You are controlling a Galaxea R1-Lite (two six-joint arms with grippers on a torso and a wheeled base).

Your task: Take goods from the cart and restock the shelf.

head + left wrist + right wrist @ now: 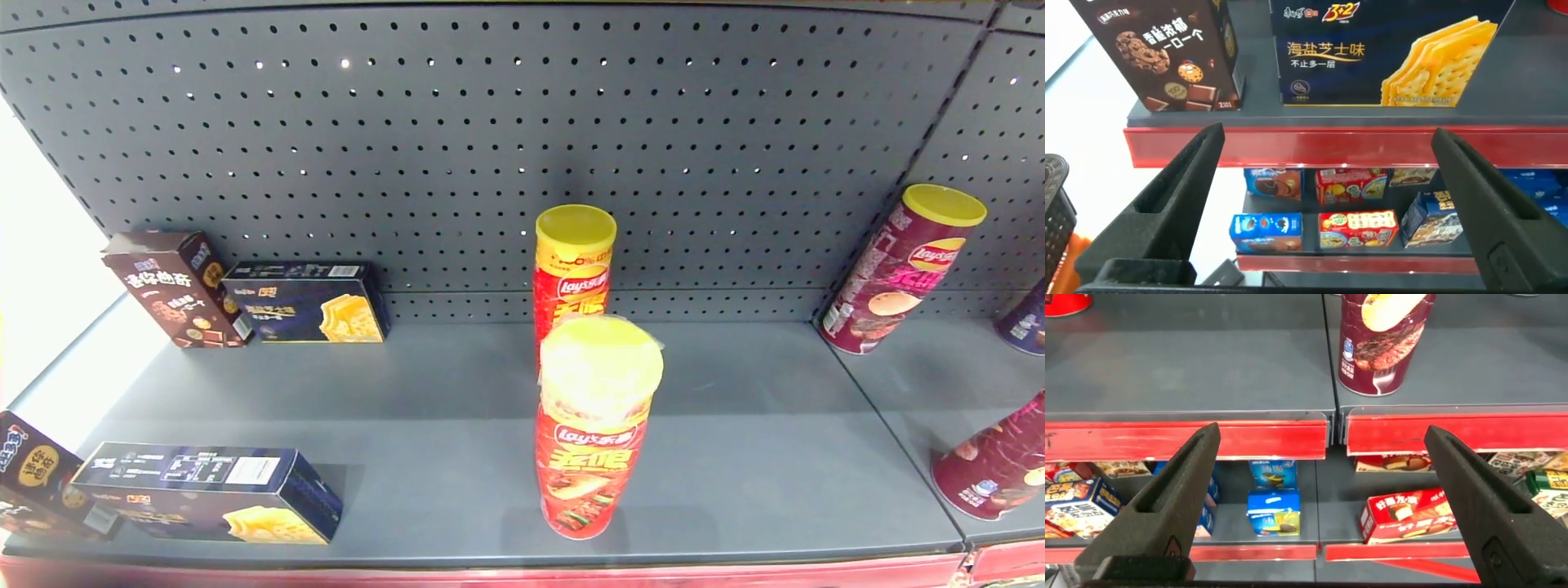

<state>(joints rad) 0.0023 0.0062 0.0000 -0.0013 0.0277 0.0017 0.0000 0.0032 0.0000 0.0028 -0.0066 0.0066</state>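
Note:
Two red chip cans with yellow lids stand upright mid-shelf, one at the back [575, 269] and one near the front edge [596, 425]. My left gripper [1327, 132] is open and empty, level with the shelf's red front strip [1331, 149]. Just above it sit a brown cookie box [1180, 53] and a dark blue cracker box [1388, 53]. My right gripper [1321, 431] is also open and empty, facing the red strip [1249, 439] where two shelf boards meet. A maroon chip can [1384, 339] stands on the board beyond it.
At the back left of the shelf are a cookie box [175, 286] and a cracker box [310, 302], with two more boxes [212, 490] at the front left. Maroon cans [902, 269] stand on the right. Boxes [1355, 229] fill the lower shelf. A black mesh basket [1057, 212] is beside it.

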